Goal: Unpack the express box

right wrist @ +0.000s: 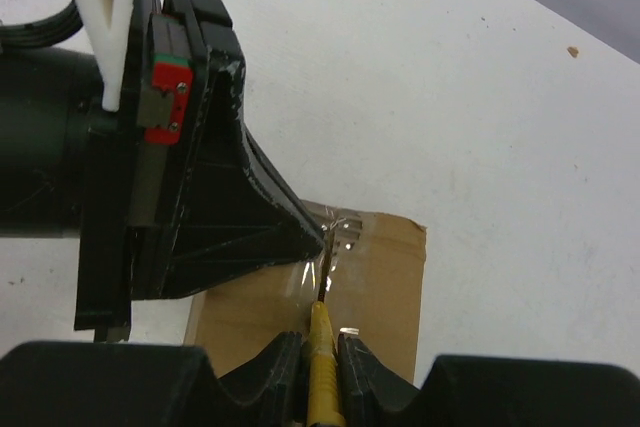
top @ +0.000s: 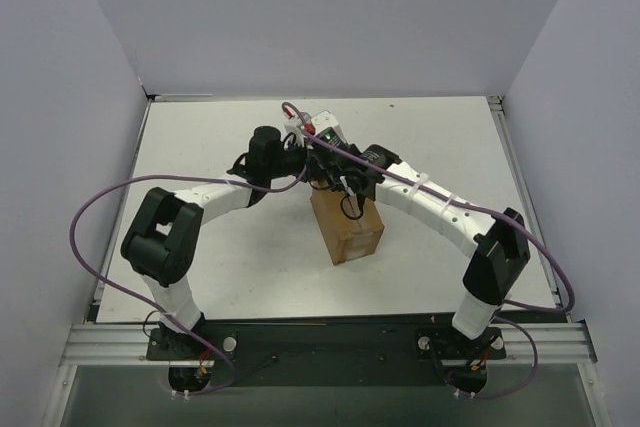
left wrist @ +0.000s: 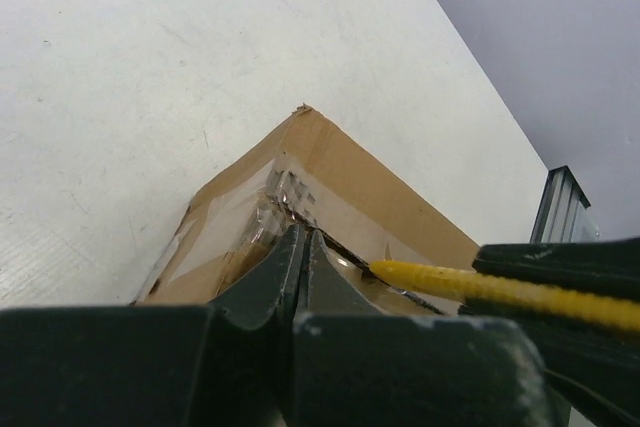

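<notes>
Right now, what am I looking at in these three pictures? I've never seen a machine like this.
These are two robot arms bolted to the near edge of a white table. One picture looks down from above and behind them; the other two come from small cameras on each arm's wrist, so each shows its own fingers up close.

On the table stands one brown cardboard box, sealed with clear tape along its top seam. Both arms meet over it.

The right gripper is shut on a thin yellow tool, possibly a cutter, whose tip sits at the taped seam. The left gripper is shut, and its fingers press down at the torn tape beside the tool; I can't tell whether they pinch any tape. The box isn't open yet.
</notes>
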Available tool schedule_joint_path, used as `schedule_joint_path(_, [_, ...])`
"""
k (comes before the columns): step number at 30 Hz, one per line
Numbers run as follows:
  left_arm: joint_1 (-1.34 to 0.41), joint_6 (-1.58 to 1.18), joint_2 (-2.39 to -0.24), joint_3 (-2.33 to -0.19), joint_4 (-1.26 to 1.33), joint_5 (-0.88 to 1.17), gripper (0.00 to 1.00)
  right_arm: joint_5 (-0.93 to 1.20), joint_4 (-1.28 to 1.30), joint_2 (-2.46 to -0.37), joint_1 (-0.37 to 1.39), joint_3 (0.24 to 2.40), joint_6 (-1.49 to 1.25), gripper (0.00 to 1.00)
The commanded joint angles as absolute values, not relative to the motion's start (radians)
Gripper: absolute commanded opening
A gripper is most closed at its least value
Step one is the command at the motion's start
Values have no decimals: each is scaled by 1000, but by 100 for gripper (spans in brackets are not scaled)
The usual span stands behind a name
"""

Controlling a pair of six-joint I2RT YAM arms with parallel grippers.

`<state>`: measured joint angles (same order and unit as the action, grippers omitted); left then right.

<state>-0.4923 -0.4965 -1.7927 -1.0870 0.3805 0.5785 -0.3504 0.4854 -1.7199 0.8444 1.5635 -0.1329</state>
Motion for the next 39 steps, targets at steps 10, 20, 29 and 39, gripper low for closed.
schedule_joint_path(10, [-522,-526,-1801,-1054,229,408,0,-380,630,-1580,920,1488,-247,0])
schedule_joint_path(20, [-520,-508,-1801,-1058,201,373,0,-336,689,-1522,948,1445,-317,0])
schedule_joint_path(29, [-523,-525,-1821,-1092,169,325,0,-446,811,-1496,1011,1456,-489,0])
schedule_joint_path(39, [-529,-502,-1816,-1081,149,295,0,-393,882,-1476,1031,1473,-600,0])
